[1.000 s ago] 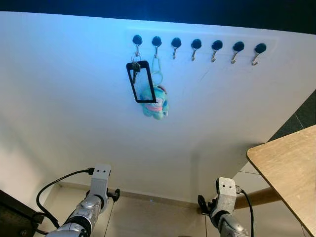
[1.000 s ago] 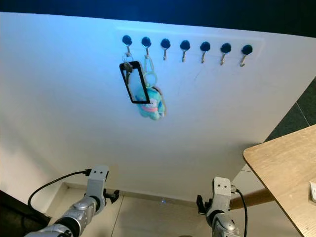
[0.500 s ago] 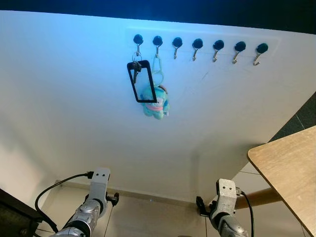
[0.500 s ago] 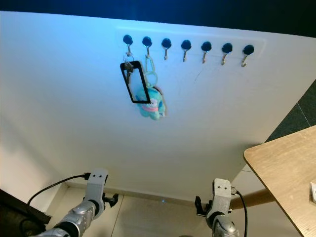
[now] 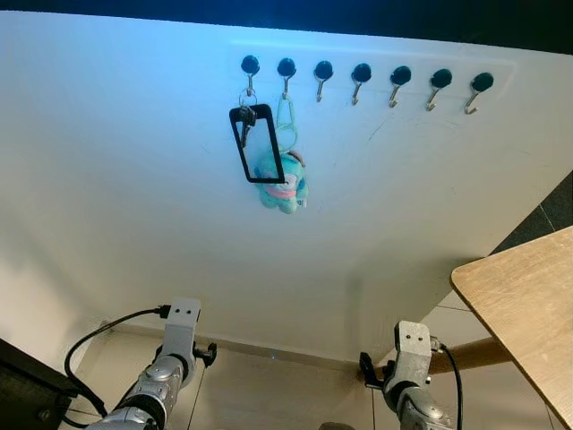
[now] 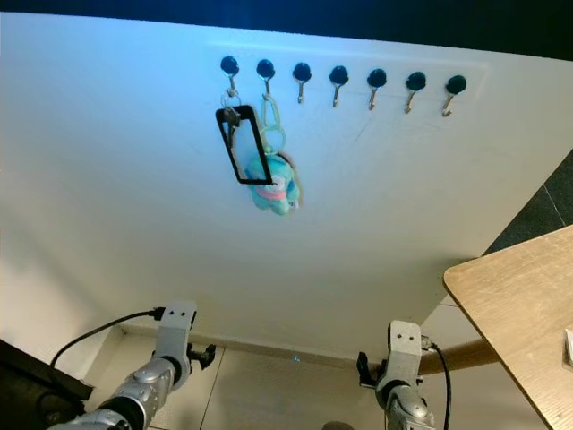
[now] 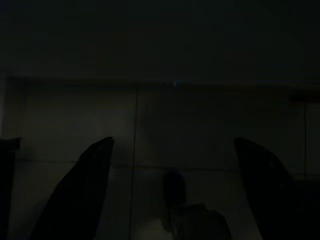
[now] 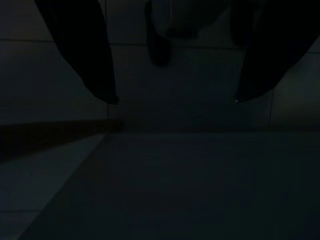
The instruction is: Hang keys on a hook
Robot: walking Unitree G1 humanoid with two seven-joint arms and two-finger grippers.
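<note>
White wall (image 5: 134, 179) carrying a row of seven black-capped hooks (image 5: 362, 73). Keys (image 5: 245, 122) with a black rectangular tag (image 5: 257, 145) hang from the leftmost hook (image 5: 250, 66); a teal plush keychain (image 5: 284, 184) hangs from the second hook, partly behind the tag. Wooden table (image 5: 524, 305) at right, tiled floor (image 5: 269, 394) below. Left gripper (image 7: 175, 150) and right gripper (image 8: 172, 100) hang low over the floor, fingers spread apart and holding nothing.

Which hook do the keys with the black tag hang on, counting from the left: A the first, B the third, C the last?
A: the keys with their black tag hang from the leftmost hook, beside the plush toy.
</note>
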